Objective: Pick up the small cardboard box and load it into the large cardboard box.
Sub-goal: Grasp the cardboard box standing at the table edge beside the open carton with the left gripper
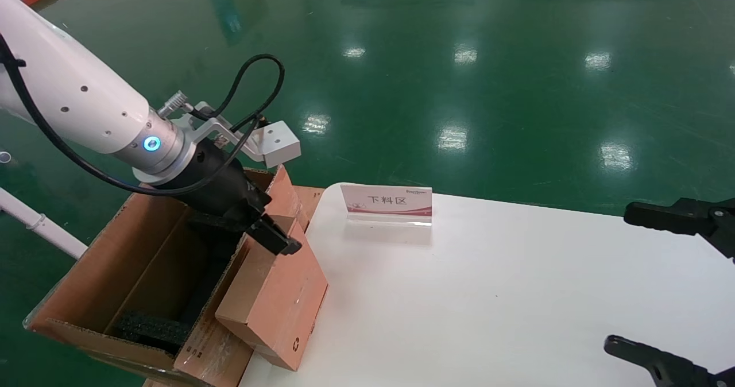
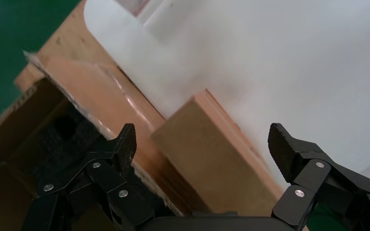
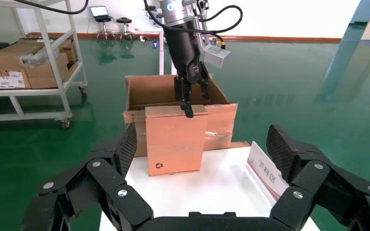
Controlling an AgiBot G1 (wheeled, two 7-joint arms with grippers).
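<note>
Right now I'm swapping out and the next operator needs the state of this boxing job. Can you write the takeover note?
Left gripper: open, straddling the top of the small cardboard box, not gripping it.
Right gripper: open, parked over the white table, far from the boxes.
Small cardboard box stands upright at the table edge against the large cardboard box.
Done: approach.
Left: grip, lift, load into the carton.

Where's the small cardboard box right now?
Head view: the plain brown small cardboard box stands at the white table's left edge, against the large flapped carton, under the open left gripper.
</note>
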